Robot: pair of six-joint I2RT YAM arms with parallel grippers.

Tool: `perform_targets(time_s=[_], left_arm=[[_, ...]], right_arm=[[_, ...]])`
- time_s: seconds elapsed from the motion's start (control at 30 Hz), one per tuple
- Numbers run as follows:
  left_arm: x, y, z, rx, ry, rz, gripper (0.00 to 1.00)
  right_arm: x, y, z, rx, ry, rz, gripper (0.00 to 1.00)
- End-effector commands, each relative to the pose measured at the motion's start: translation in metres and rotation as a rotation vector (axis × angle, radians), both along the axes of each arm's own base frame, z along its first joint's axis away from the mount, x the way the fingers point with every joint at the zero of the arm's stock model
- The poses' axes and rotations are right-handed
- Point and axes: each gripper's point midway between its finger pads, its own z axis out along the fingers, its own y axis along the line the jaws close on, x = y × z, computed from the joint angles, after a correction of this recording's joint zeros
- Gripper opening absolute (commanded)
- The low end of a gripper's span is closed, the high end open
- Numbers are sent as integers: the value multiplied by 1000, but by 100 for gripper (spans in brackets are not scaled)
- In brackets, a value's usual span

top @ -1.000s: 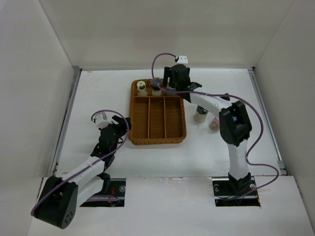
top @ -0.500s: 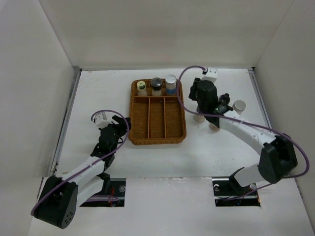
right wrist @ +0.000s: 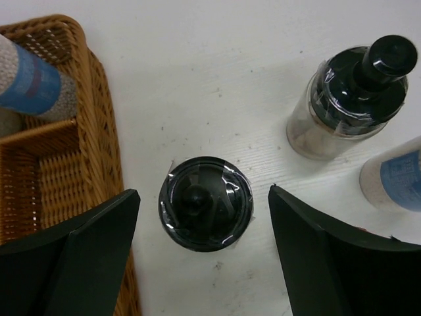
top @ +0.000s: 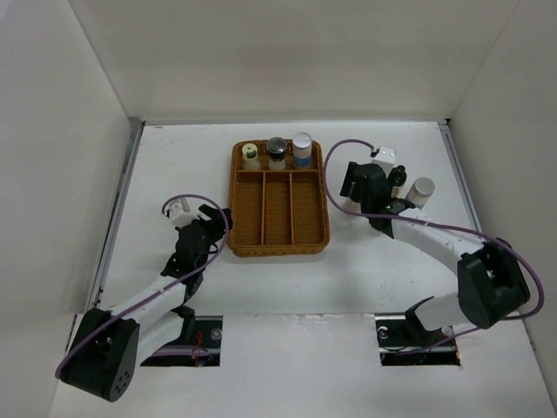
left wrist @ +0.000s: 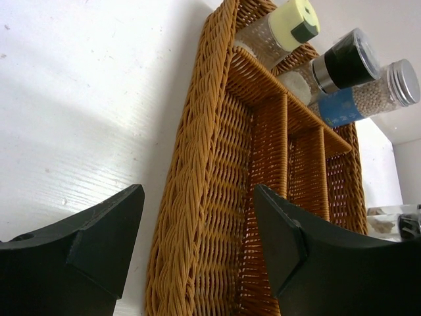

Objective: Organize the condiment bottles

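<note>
Near the far edge of the desk (top: 174, 165), about the middle, sits a brown woven tray (top: 278, 213). Its far slot holds three jars standing in a row. The yellow-green lid jar (top: 251, 151) is on the left. The black lid jar (top: 277, 146) is in the middle. The silver lid jar (top: 302, 142), which has a blue label, is on the right.

Left of the tray is the left hand (left wrist: 197, 194), just beside the tray's left wall. Its two fingers are spread apart, and the wrist view shows the woven wall between them. I cannot tell if the hand touches the tray.

Right of the tray, toward the right edge of the desk, the right hand (right wrist: 204, 192) hangs over a round black-topped jar (right wrist: 205, 203). That jar stands up on the desk, just beside the tray's right wall. The fingers are wide apart, one on each side of the jar. White desk shows between each finger and the jar, so they do not touch it.

Two more jars stand close together, nearer the right edge. One is a knob-top jar (right wrist: 355, 99), see-through with a black cap. The other is a blue and white label jar (right wrist: 395, 178), cut off at the side of the wrist view.
</note>
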Motion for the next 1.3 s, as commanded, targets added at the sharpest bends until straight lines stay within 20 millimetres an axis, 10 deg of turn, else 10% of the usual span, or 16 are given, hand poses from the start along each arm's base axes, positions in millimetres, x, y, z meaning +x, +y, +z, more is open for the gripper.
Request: perform_targets(time_s=[0.0, 0.17, 0.3, 0.5, 0.67, 0.93, 1.27], left_arm=[[5, -5, 19, -33, -66, -9, 66], [3, -3, 20, -34, -71, -9, 66], [4, -2, 21, -36, -76, -3, 66], [4, 0, 22, -36, -79, 5, 66], [2, 8, 23, -47, -88, 39, 65], [-1, 27, 15, -80, -61, 108, 65], [-4, 29, 15, -106, -60, 103, 65]], right_arm=[[13, 1, -1, 1, 2, -16, 86], [23, 7, -16, -15, 44, -2, 79], [26, 8, -13, -9, 28, -8, 54], [22, 29, 48, 0, -122, 30, 45], [20, 109, 100, 59, -223, 216, 45], [25, 271, 121, 158, -244, 528, 45], [41, 343, 78, 103, -188, 619, 45]])
